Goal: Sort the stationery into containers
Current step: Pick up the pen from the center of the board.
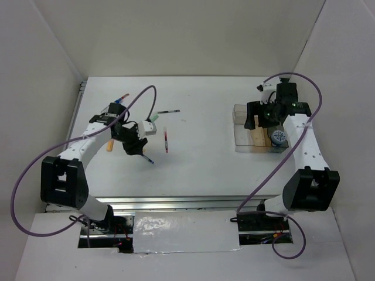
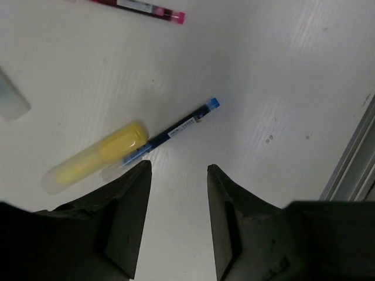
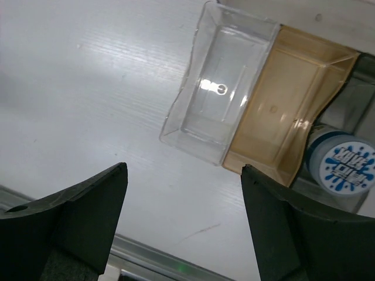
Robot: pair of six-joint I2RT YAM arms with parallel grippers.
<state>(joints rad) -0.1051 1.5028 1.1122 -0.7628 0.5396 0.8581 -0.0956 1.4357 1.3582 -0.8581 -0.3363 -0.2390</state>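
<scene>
My left gripper (image 2: 177,170) is open and empty, hovering just above the table in the top view (image 1: 136,149). Just ahead of its left finger lie a stubby yellow marker (image 2: 94,158) and a thin dark pen with a blue tip (image 2: 170,133), side by side; the pen also shows from above (image 1: 148,158). A red pen (image 2: 146,9) lies further off (image 1: 166,140). My right gripper (image 3: 183,170) is open and empty over the clear compartment box (image 3: 176,117), at its left end (image 1: 258,122). The blue-white roll (image 3: 345,167) sits in the box's right compartment (image 1: 278,137).
An orange marker (image 1: 109,144), a green-capped marker (image 1: 151,126), a thin black pen (image 1: 169,110) and a blue-tipped tube (image 1: 120,98) lie around the left arm. The box has a clear compartment (image 3: 220,99) and a tan one (image 3: 287,111). A metal rail (image 2: 351,170) edges the table.
</scene>
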